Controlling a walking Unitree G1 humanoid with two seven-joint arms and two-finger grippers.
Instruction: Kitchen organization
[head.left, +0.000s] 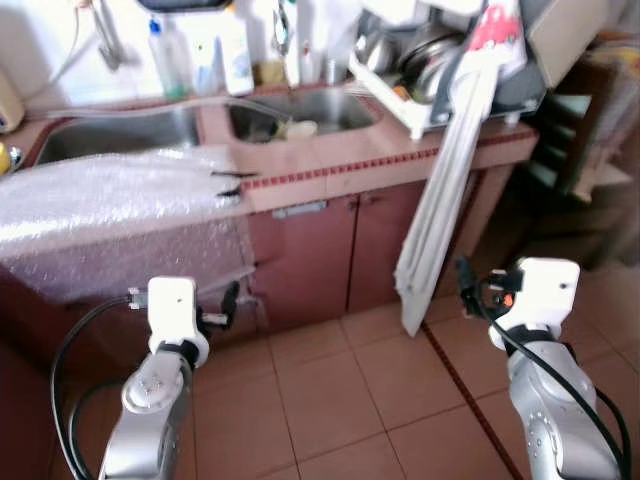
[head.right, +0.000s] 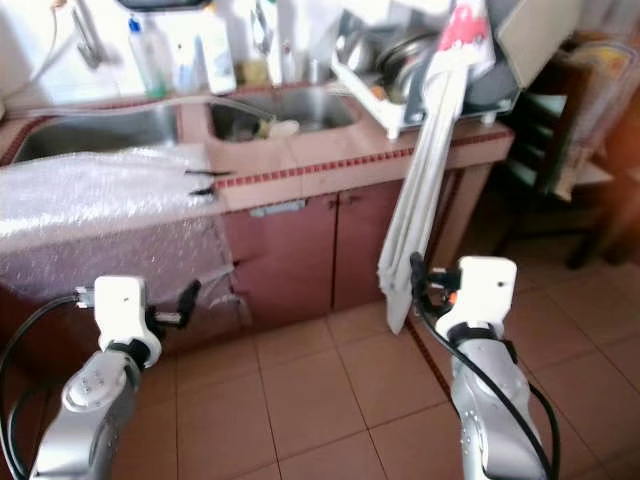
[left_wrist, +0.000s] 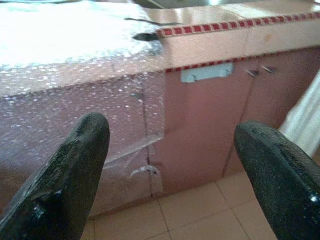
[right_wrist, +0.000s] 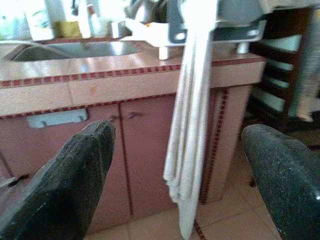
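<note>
A pink tiled counter (head.left: 330, 160) with a double steel sink (head.left: 300, 110) stands ahead of me. A sheet of bubble wrap (head.left: 110, 200) covers the counter's left part and hangs over its front. Strips of black tape hold down the wrap's edge. My left gripper (head.left: 232, 298) is held low before the wrapped cabinet front, open and holding nothing; its black fingers (left_wrist: 75, 170) frame the wrap in the left wrist view. My right gripper (head.left: 464, 278) is open too, close beside a long white towel (head.left: 440, 200) that hangs down from the counter.
A white dish rack (head.left: 400, 100) with pots sits on the counter's right end. Bottles (head.left: 235, 50) line the wall behind the sink. Two cabinet doors (head.left: 340, 250) are closed. Dark furniture (head.left: 580, 140) stands to the right. Brown floor tiles (head.left: 340, 400) lie between my arms.
</note>
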